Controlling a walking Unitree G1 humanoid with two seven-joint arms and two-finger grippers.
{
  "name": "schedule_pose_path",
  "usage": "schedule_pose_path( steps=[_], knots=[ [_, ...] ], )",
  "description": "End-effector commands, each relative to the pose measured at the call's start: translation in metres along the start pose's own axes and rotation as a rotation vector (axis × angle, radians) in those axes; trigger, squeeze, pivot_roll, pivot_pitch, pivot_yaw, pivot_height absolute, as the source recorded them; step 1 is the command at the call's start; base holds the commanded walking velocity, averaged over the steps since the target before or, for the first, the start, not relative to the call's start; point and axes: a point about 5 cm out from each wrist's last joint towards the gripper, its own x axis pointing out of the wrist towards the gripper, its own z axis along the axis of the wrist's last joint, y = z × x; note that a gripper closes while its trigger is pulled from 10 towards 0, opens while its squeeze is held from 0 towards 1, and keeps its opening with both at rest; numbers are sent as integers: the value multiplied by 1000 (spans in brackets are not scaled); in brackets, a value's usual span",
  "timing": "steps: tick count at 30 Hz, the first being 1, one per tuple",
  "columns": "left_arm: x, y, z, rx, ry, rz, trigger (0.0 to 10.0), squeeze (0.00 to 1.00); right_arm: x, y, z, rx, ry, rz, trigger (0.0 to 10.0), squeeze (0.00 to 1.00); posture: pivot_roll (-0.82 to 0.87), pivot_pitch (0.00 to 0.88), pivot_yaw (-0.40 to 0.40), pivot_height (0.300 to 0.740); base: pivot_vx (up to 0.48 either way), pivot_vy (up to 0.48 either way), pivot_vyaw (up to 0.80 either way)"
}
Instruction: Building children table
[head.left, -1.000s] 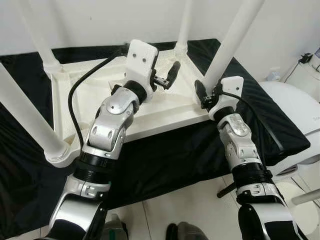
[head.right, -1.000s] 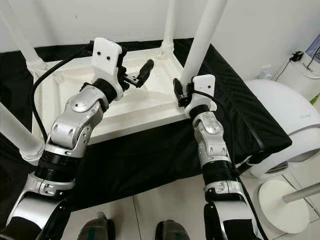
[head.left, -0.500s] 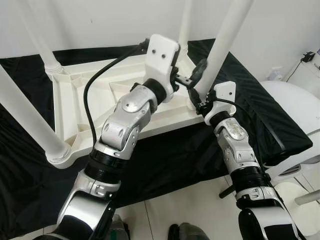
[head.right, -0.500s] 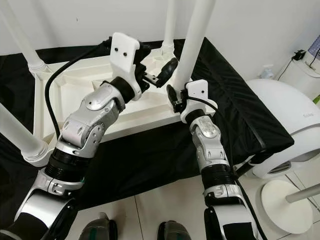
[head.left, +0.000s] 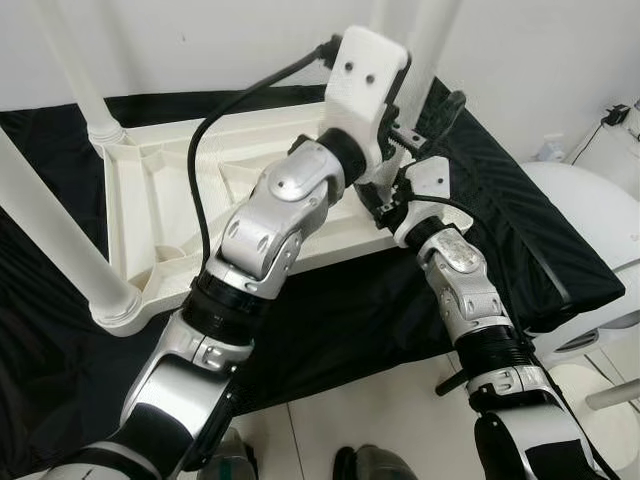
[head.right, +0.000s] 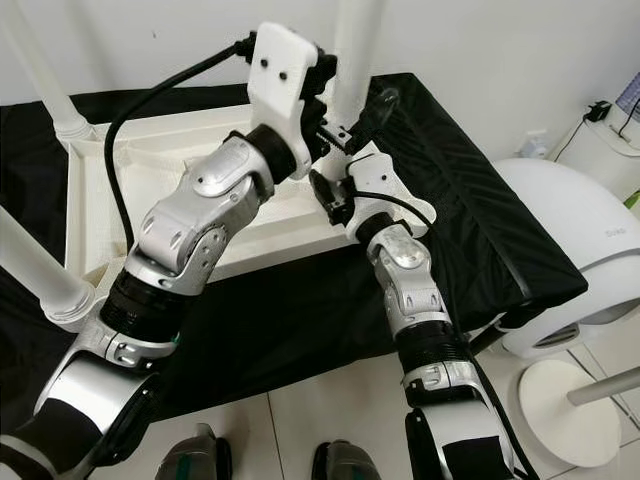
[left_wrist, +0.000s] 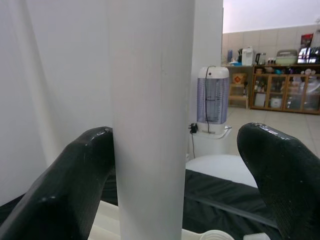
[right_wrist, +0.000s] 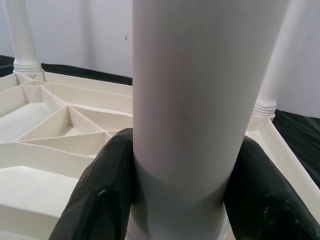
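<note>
A white plastic children's table (head.left: 150, 190) lies upside down on a black cloth, its legs pointing up. My right gripper (head.left: 392, 197) is shut on the near-right leg (head.right: 355, 40) just above its base, and both pads press the tube in the right wrist view (right_wrist: 182, 165). My left gripper (head.right: 350, 108) is open around the same leg higher up. In the left wrist view (left_wrist: 180, 145) one finger (left_wrist: 85, 165) touches the leg and the other finger (left_wrist: 275, 160) stands well off it. The left wrist mount hides the leg's middle.
The near-left leg (head.left: 50, 240) and the far-left leg (head.left: 80, 70) rise at the table's other corners. A white rounded appliance (head.left: 590, 220) sits to the right of the black cloth (head.left: 350, 300). Tiled floor runs along the front edge.
My left gripper has swung from above the table's underside to the right and upward, and now straddles the near-right leg. My right gripper has kept its hold near the base.
</note>
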Motion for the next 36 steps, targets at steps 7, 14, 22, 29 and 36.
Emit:
schedule_pose_path(
  steps=[7,14,22,29,36],
  knots=[
    [11,-5,0,59,65,-153,10000,0,-5,2,1,-45,13,32,10000,0,14,52,-37,740,0,0,0],
    [14,3,2,92,100,-131,10000,0,-9,-1,-1,-53,28,24,10000,0,14,50,-39,740,0,0,0],
    [15,11,9,119,120,-125,3255,0,-12,-3,-5,-59,46,20,10000,0,14,39,-42,740,0,0,0],
    [15,11,16,107,100,-128,0,0,-12,-4,-5,-73,49,15,10000,0,12,32,-46,740,0,0,0],
    [14,11,19,94,91,-139,0,0,-12,-6,-4,-90,42,0,10000,0,14,29,-47,740,0,0,0]
  ],
)
